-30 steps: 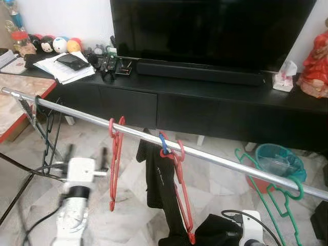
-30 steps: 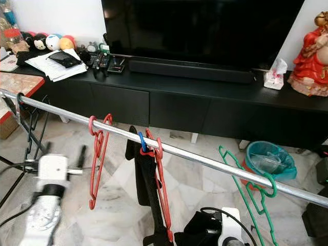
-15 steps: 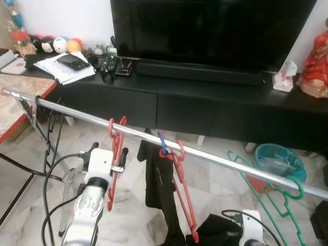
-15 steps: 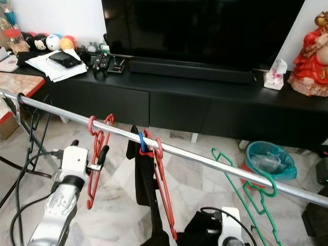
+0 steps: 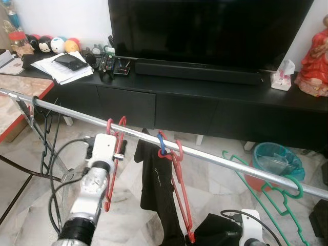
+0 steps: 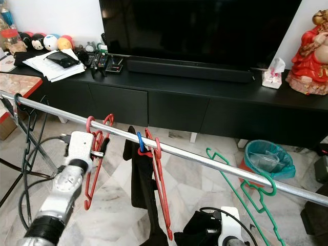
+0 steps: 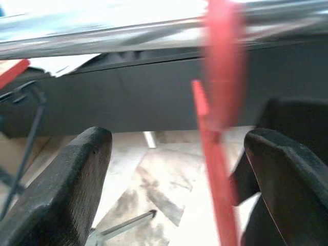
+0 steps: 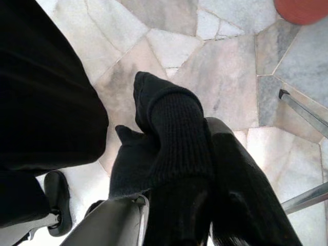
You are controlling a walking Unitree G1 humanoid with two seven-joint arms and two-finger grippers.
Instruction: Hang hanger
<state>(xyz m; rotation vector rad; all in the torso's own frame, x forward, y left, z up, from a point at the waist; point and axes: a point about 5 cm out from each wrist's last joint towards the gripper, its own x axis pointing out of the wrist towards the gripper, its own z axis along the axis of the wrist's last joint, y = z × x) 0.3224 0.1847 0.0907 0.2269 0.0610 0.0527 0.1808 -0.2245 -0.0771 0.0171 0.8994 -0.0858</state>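
1. My left gripper point(image 7: 174, 169) is raised to the silver rail point(image 5: 215, 160), its two black fingers spread apart with the red hanger point(image 5: 114, 154) standing in the gap between them. From the wrist camera I judge neither finger is pressing on it.
2. That red hanger has its hook over the rail, left of the black garment point(image 5: 156, 189), and it already hung there before my arm came. What I think comes next is to close the fingers on the hanger.
3. Further along the rail hang a second red hanger point(image 5: 179, 195) with a blue hook point(image 5: 162, 143) beside it, carrying the black garment, and a green hanger point(image 5: 266, 189) near the rail's right end. A dark hanger point(image 5: 45, 138) hangs near the left end.
4. My right gripper point(image 8: 205, 169) sits low, clamped on a dark knitted cloth point(image 8: 169, 148), over the marble floor point(image 8: 225, 66). Whether that piece still needs a hanger I cannot tell.
5. I can read no writing. The television point(image 5: 205, 31), the papers point(image 5: 64, 69) on the black cabinet point(image 5: 205, 102) and the tissue box point(image 5: 281, 79) show no legible label at this size.
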